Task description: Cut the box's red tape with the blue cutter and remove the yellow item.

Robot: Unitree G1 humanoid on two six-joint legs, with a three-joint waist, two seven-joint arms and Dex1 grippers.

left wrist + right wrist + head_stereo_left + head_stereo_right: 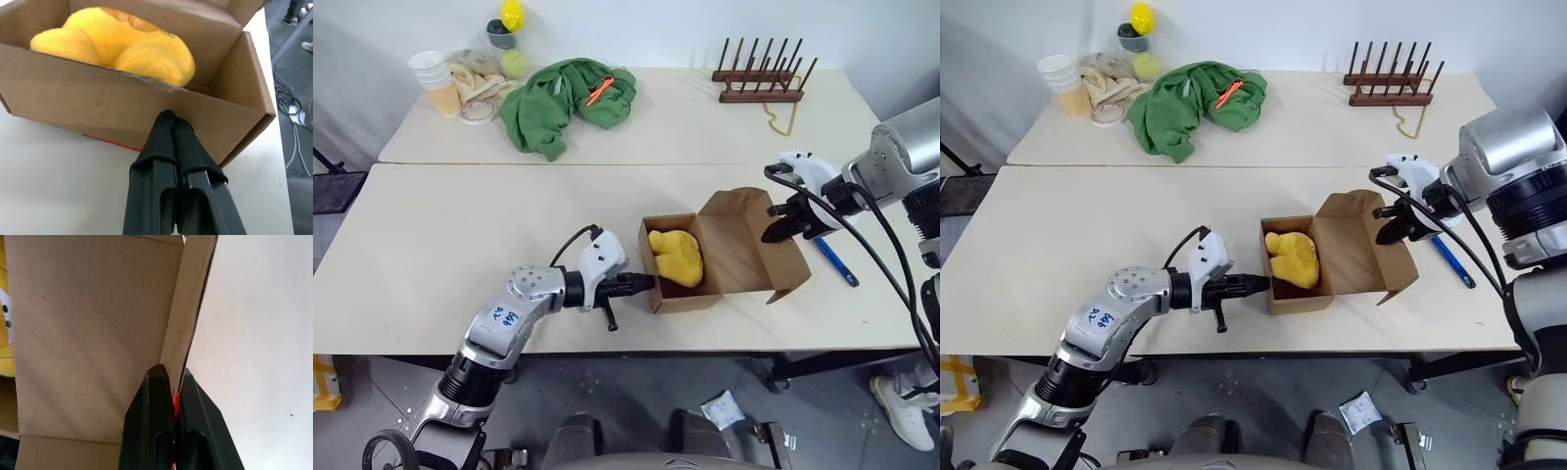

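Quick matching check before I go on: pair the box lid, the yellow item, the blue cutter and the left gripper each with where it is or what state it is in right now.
Things:
1. box lid
2. yellow item
3. blue cutter
4. left gripper

States:
A. lying on the table, to the right of the box
B. shut, empty, tips against the box's outer wall
C. swung open, its edge pinched by the right gripper
D. sitting inside the open box

Pairs: 1-C, 2-D, 3-A, 4-B
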